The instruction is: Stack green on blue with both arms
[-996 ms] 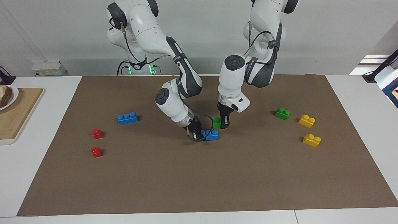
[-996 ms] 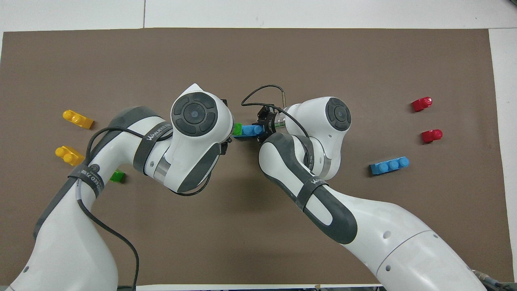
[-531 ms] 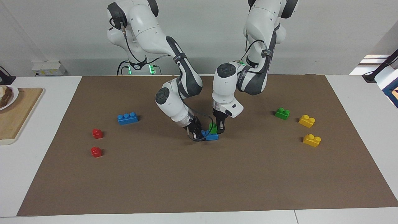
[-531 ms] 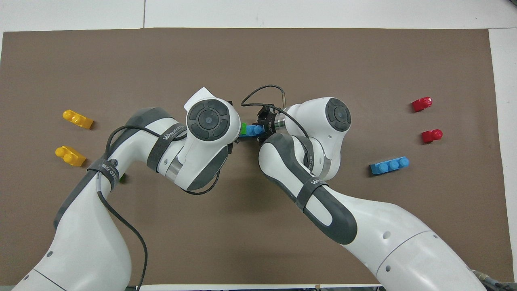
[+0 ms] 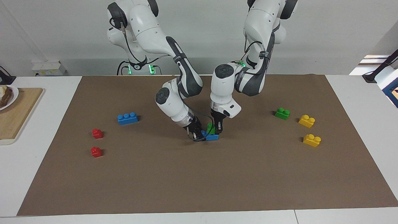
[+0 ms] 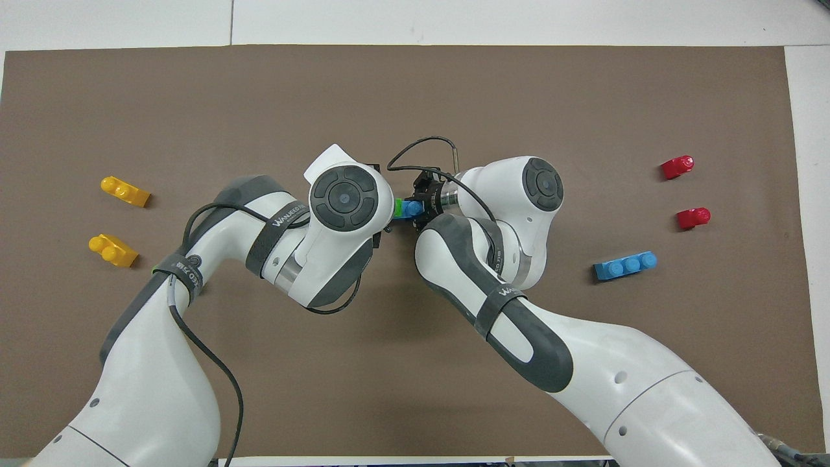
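A blue three-stud brick (image 5: pixel 213 137) lies on the brown mat (image 5: pixel 199 180) at mid-table. My right gripper (image 5: pixel 196 134) is shut on its end, low at the mat. My left gripper (image 5: pixel 217 127) comes straight down and is shut on a green two-stud brick (image 5: pixel 211 128). The green brick sits on top of the blue one; I cannot tell if it is pressed home. In the overhead view only slivers of the green brick (image 6: pixel 397 207) and the blue brick (image 6: pixel 410 209) show between the two wrists. The left wrist hides the left gripper there.
A second green brick (image 5: pixel 282 113) and two yellow bricks (image 5: pixel 307 121) (image 5: pixel 312 140) lie toward the left arm's end. A second blue brick (image 5: pixel 127 118) and two red bricks (image 5: pixel 97 133) (image 5: pixel 96 152) lie toward the right arm's end. A wooden board (image 5: pixel 15 115) lies off the mat.
My left gripper has carried the green brick sideways toward the right gripper and down onto the blue brick. The right gripper and the blue brick have stayed put.
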`<state>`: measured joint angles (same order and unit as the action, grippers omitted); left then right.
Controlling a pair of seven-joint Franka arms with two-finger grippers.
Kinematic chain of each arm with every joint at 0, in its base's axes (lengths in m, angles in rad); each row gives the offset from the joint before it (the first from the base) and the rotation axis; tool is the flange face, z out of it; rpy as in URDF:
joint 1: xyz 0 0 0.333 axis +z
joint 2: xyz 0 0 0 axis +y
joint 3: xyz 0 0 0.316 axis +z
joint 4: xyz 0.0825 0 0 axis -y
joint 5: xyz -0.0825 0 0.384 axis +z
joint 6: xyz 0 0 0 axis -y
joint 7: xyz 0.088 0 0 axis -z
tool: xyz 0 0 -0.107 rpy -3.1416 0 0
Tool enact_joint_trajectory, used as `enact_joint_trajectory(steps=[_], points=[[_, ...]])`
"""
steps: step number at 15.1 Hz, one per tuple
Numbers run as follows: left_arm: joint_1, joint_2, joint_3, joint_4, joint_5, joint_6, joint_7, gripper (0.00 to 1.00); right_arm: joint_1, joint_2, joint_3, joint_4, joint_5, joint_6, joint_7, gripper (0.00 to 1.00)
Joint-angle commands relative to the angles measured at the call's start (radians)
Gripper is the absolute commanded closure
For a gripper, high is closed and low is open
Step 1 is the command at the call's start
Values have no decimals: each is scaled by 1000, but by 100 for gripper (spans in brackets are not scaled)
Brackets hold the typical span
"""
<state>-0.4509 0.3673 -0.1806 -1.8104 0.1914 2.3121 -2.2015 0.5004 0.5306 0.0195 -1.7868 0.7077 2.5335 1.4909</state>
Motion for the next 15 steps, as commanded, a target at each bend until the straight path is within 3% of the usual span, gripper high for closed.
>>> enact_joint_trajectory(steps=[1,12,13,14,15], points=[[-17,24,21,-13,52,44,-30,100,4,5,2,-36,33,31,-41,100],[-5,45,27,-46,112,118,-76,100,4,5,2,-36,33,31,-40,100],[-3,45,27,-44,114,113,-72,95,4,5,2,-36,33,31,-40,100],[-3,45,26,-40,114,106,-67,56,6,3,2,-37,33,31,-41,100],[-3,44,27,-37,114,101,-66,8,4,5,2,-37,33,33,-41,100]])
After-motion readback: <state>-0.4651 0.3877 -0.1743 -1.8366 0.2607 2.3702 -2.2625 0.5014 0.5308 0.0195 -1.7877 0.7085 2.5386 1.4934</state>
